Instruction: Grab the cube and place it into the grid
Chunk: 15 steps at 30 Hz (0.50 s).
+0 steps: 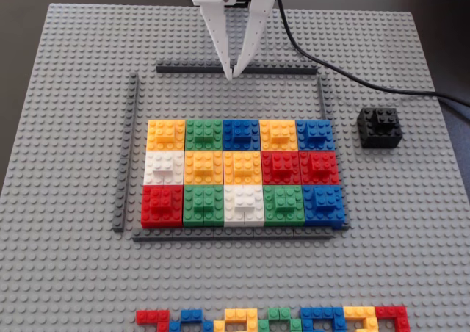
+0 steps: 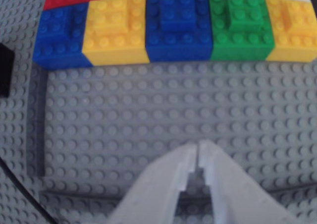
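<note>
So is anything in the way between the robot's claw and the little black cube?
Mostly no. The gripper hangs shut over the top grey strip; the cube sits alone outside the right strip. Only that low strip lies between them, easily passed over.

Blk cube [image 1: 380, 127], multicolour grid [image 1: 243, 172].

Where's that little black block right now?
In the fixed view the cube sits alone on the grey baseplate, right of the grid, outside the frame's right strip and level with the top row.

Bare baseplate [image 1: 382, 200] surrounds the cube [image 1: 380, 127]; a cable [image 1: 345, 75] runs just behind it.
</note>
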Motion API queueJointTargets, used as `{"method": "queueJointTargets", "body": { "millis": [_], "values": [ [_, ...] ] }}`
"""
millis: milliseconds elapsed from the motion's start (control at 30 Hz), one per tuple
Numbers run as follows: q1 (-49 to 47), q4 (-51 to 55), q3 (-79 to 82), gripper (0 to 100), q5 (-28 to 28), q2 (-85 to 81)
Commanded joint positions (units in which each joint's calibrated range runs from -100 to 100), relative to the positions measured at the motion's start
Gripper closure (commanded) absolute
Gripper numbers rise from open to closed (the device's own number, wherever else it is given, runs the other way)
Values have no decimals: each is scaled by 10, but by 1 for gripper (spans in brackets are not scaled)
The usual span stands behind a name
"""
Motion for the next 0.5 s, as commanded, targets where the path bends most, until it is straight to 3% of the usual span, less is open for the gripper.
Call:
{"method": "queueJointTargets", "body": {
  "millis": [0,467],
  "values": [
    [29,5,5,100,50,-20],
    [29,-1,5,100,50,-20]
  ]
}}
